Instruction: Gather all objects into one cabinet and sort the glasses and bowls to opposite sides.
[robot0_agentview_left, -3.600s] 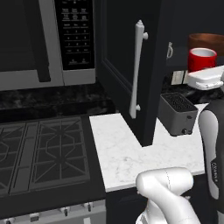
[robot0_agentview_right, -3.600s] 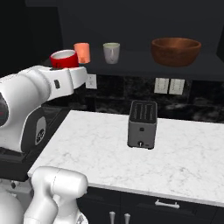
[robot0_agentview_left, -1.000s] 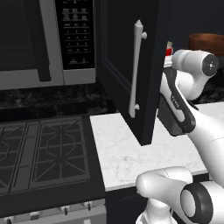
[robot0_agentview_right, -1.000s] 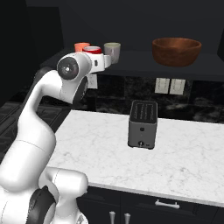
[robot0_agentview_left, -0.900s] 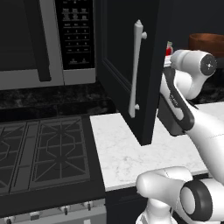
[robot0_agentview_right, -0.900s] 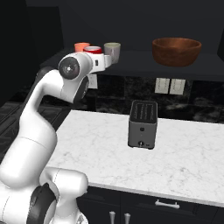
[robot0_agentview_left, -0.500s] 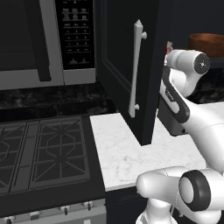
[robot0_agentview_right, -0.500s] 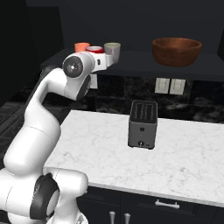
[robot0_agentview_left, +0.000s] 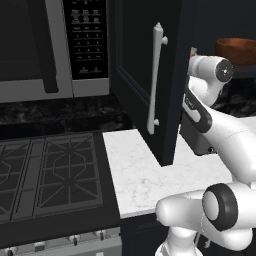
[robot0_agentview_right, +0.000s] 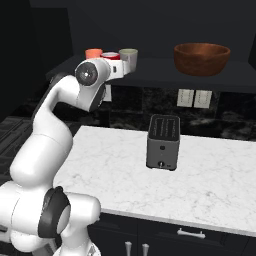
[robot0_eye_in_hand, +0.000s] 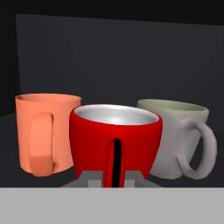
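Left base view: we saw the black cabinet door (robot0_agentview_left: 145, 80) standing open, edge toward us, with its pale bar handle (robot0_agentview_left: 155, 80) upright on the face.
Arm, left base view: it rose behind that door, and the wrist reached up beside the door's far edge.
Bowl, left base view: the brown bowl (robot0_agentview_left: 239, 50) sat on the shelf well to the right of the door.
Right base view: we found the dark shelf (robot0_agentview_right: 165, 67) above the white worktop (robot0_agentview_right: 200, 175).
Cups, right base view: the orange cup (robot0_agentview_right: 93, 53), red cup (robot0_agentview_right: 110, 56) and grey-white mug (robot0_agentview_right: 128, 57) stood close together at the shelf's left end.
Bowl, right base view: the bowl (robot0_agentview_right: 201, 58) stood well apart from the cups, toward the shelf's right end.
Toaster: the dark toaster (robot0_agentview_right: 163, 142) stood upright on the worktop below the shelf.
Claw, right base view: it was at the red cup, hidden behind the wrist.
Hand view: the red cup (robot0_eye_in_hand: 115, 144) sat nearest us, upright, between the orange cup (robot0_eye_in_hand: 43, 133) and the grey-white mug (robot0_eye_in_hand: 179, 138).
Claw state: the claw (robot0_eye_in_hand: 111, 177) sat low against the red cup; we could not tell whether it gripped it.
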